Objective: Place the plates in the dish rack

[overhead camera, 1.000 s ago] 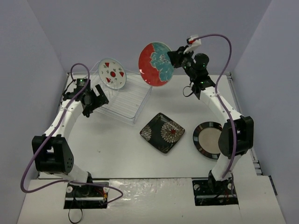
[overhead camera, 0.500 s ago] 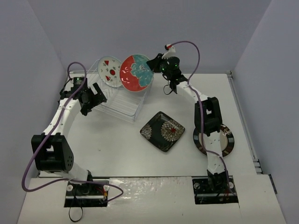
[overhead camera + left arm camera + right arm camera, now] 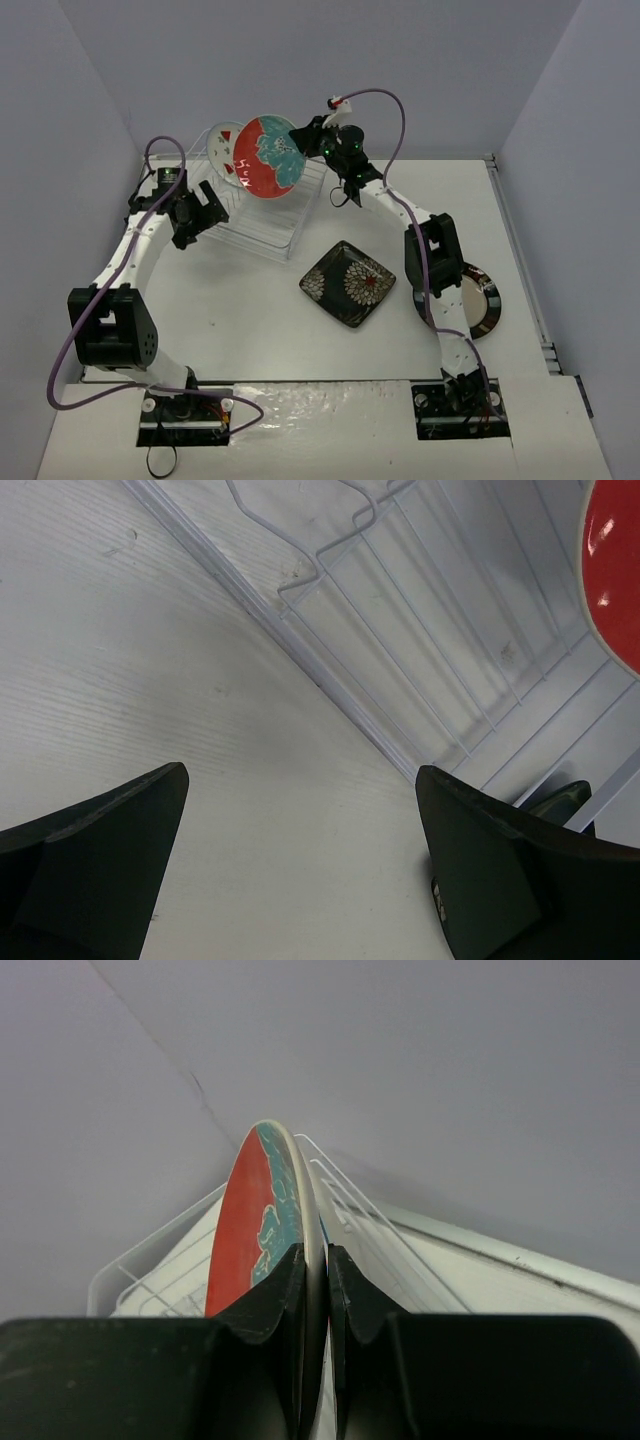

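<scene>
My right gripper (image 3: 303, 134) is shut on the rim of the red plate with the teal flower (image 3: 266, 156), holding it on edge above the clear dish rack (image 3: 268, 225). In the right wrist view the red plate (image 3: 252, 1225) stands pinched between my fingers (image 3: 270, 1295), the dish rack (image 3: 345, 1210) beyond it. A white plate with red marks (image 3: 224, 148) stands upright in the rack, partly hidden behind the red one. The black square floral plate (image 3: 350, 283) lies flat mid-table. The dark-rimmed plate (image 3: 481, 304) lies at the right, partly under my right arm. My left gripper (image 3: 207, 208) is open at the rack's left side, empty.
Grey walls enclose the table on three sides. In the left wrist view the rack's wire prongs (image 3: 330, 555) and its clear wall (image 3: 330, 685) run diagonally just beyond my left fingers (image 3: 490, 860). Purple cables loop over both arms.
My right arm has swung left with the red plate, bringing it from right of the rack to above it, in front of the white plate. My left arm stayed almost still.
</scene>
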Robot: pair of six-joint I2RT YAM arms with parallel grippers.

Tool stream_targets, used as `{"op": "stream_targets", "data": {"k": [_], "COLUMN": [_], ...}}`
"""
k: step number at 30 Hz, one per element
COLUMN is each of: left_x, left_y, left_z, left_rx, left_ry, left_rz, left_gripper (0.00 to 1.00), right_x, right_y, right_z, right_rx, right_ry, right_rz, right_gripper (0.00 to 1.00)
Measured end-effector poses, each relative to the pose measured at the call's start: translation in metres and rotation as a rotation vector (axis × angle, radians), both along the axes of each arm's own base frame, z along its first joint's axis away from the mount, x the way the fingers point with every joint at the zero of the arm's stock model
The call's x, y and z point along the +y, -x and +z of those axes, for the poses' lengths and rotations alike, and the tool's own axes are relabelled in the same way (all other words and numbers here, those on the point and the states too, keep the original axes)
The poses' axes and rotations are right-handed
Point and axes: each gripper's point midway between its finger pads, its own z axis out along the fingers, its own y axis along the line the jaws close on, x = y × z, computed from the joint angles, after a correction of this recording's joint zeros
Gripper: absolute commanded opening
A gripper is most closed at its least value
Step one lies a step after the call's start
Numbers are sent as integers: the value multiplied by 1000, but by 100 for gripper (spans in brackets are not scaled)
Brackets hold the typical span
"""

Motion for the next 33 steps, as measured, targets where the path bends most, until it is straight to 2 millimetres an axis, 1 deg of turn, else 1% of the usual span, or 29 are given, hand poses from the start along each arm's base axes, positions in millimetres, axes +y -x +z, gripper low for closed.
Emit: {"op": "stream_targets", "data": {"k": [3,6,9,11,13,15,18,22,26,29,33], "left_x": [6,11,12,12,12,12,12,12,11,11,11], "left_y": [0,-1,-1,-1,0,0,0,0,-1,-1,0], "left_z": [-2,-2,-2,-2,-2,-2,-2,-2,-2,-2,-4], "left_rx": [7,6,8,8,9,9,10,10,10,10,12], "left_ry": [2,2,3,3,3,3,5,8,12,15,15], "left_rz": [15,29,34,33,33,34,38,40,42,43,44], "left_gripper": [97,97,97,97,97,97,97,97,97,97,97], "right_x": [7,21,40,52,64,74,88,100,105,109,115], "right_y": [0,2,6,10,13,16,17,14,10,12,18], "right_z": [12,32,53,61,65,61,47,22,4,3,7], "right_rx": [-78,-161,-250,-303,-349,-381,-425,-455,-483,-507,-559], "right_ry": [63,93,106,118,137,168,234,308,353,366,368], "right_rz": [-16,-25,-21,-14,-15,-19,-39,-69,-72,-56,-33], "right_gripper": [0,0,0,0,0,0,0,0,0,0,0]}}
